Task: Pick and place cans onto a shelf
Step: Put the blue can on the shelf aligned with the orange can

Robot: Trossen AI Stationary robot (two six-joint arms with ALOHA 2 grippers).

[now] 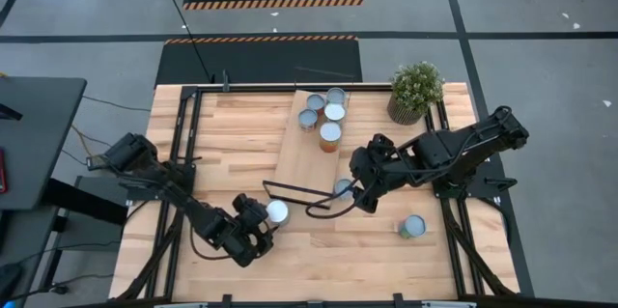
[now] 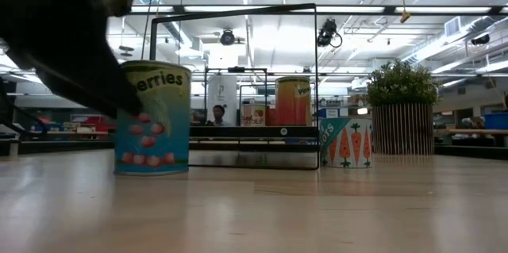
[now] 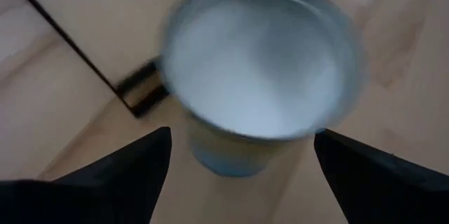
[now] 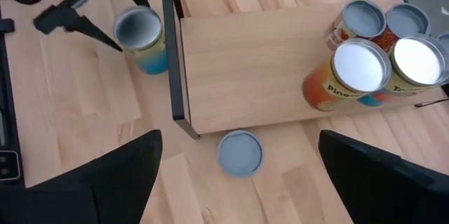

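Observation:
A blue can with a silver top [image 1: 277,212] stands upright on the tabletop near the shelf's framed end; it also shows in the low view [image 2: 152,118]. My left gripper [image 1: 264,219] is open, and its fingers stand on either side of this can [image 3: 256,76] without touching it. My right gripper [image 1: 359,195] is open and hovers above a small blue-topped can [image 4: 240,152] standing beside the shelf's near corner. The light-wood shelf [image 1: 299,158] carries several cans [image 1: 330,134] at its far end. Another can [image 1: 413,226] stands on the table at the near right.
A potted green plant [image 1: 416,91] stands at the far right. The shelf's thin black frame [image 1: 290,192] rises at its near end, between the two grippers. A teal can with carrots on it [image 2: 347,142] shows in the low view.

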